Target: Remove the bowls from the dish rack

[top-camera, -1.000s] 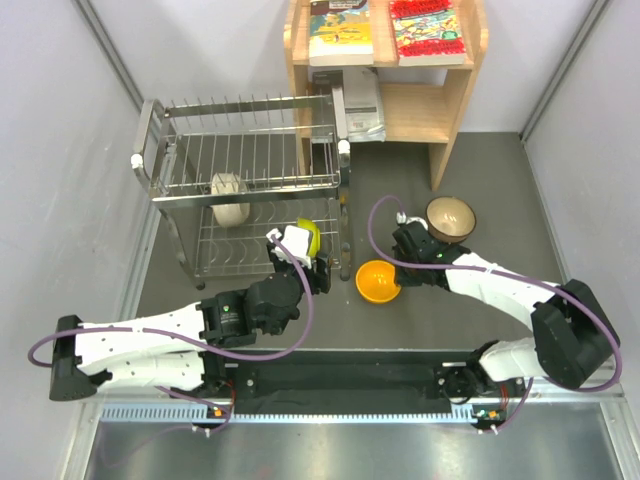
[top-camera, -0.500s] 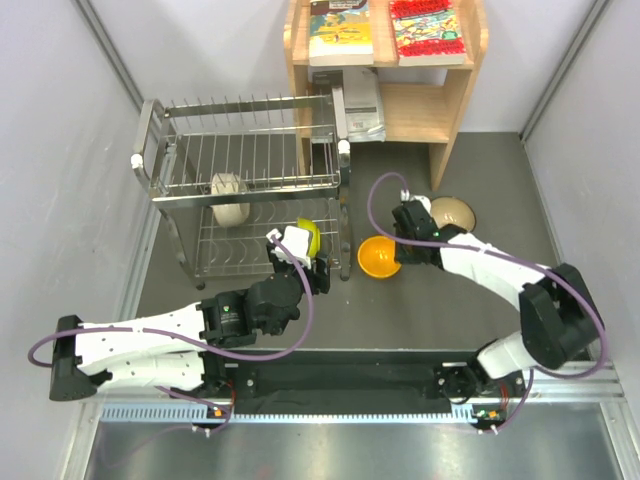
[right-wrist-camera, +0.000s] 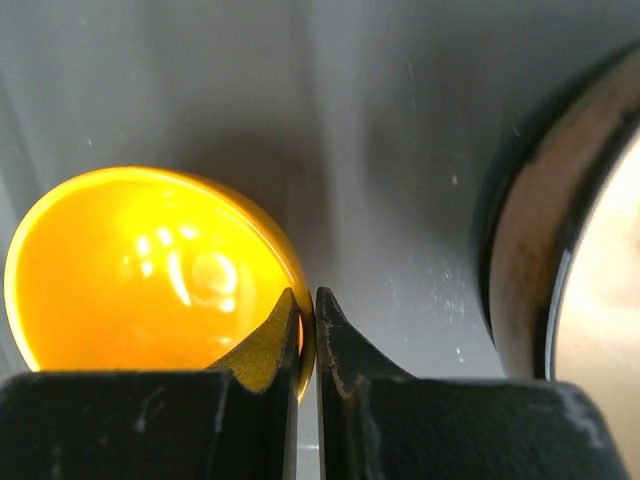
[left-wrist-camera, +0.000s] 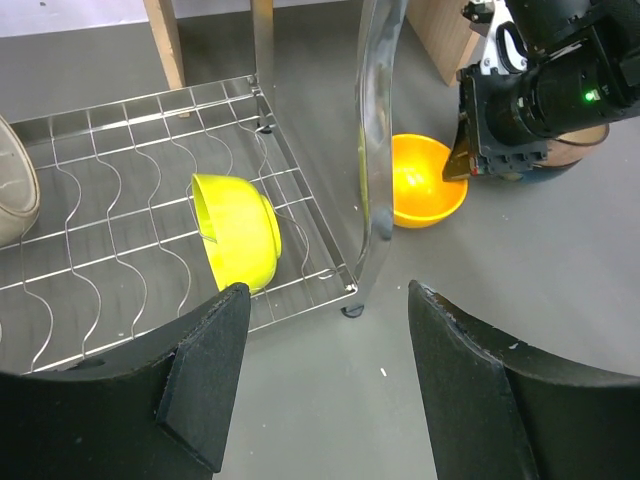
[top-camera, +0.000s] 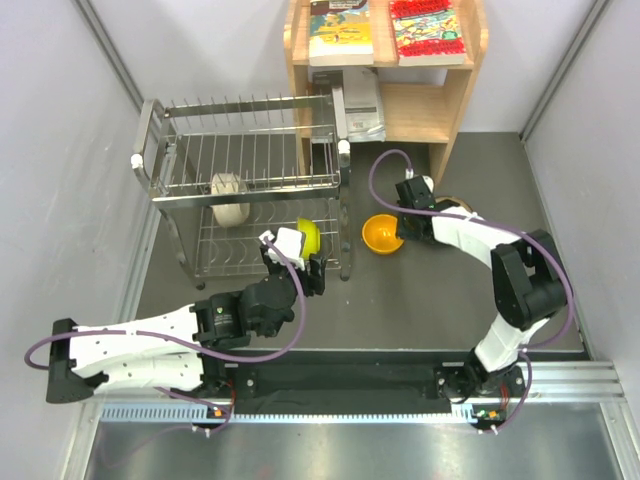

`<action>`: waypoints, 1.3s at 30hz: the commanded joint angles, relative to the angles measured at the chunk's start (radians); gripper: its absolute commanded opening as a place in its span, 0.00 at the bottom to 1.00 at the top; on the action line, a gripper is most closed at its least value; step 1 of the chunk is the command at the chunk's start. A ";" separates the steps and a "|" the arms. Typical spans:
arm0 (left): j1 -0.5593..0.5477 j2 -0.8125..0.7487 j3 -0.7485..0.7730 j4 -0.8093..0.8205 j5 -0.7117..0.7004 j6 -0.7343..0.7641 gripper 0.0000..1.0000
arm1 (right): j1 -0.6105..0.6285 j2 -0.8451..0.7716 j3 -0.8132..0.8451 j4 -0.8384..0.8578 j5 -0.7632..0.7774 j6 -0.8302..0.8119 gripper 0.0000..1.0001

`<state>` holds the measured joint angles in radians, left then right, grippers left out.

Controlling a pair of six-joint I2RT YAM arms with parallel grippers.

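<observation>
Got right hand (right-wrist-camera: 303,300) reached leftward, pinched on the rim of the orange bowl (top-camera: 381,234) on the desk (top-camera: 450,290) right of the dish rack (top-camera: 245,180), left hand (left-wrist-camera: 325,292) wide open by the lower-tier yellow-green bowl (left-wrist-camera: 240,232).

The dish rack (top-camera: 270,150) stands at the far left of the table (top-camera: 430,300). On its lower tier, the first bowl (top-camera: 308,236) stands on edge at the right end, with the second bowl (top-camera: 230,213) further left. The third bowl (top-camera: 382,233) rests on the table just right of the rack. The fourth bowl (top-camera: 460,204) lies near its right. The bookshelf (top-camera: 455,110) stands behind both.
</observation>
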<state>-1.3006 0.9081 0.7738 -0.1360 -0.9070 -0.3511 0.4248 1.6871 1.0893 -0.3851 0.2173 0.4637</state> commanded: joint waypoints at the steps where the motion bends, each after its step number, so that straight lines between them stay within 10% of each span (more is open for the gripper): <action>1: 0.001 0.003 -0.013 0.007 -0.010 -0.028 0.69 | -0.009 0.014 0.067 0.035 -0.013 -0.019 0.10; 11: 0.000 0.018 -0.022 0.007 -0.041 -0.026 0.69 | -0.011 -0.070 0.008 0.054 -0.050 -0.017 0.61; 22: 0.038 0.069 -0.112 0.035 -0.127 -0.161 0.79 | -0.003 -0.318 0.044 -0.046 -0.108 -0.014 0.74; 39: 0.395 0.127 -0.183 0.205 0.268 -0.123 0.89 | -0.004 -0.799 -0.068 -0.138 -0.099 -0.049 0.78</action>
<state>-0.9962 1.0332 0.5720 -0.0601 -0.8120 -0.5106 0.4225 0.9226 1.0466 -0.4911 0.1135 0.4419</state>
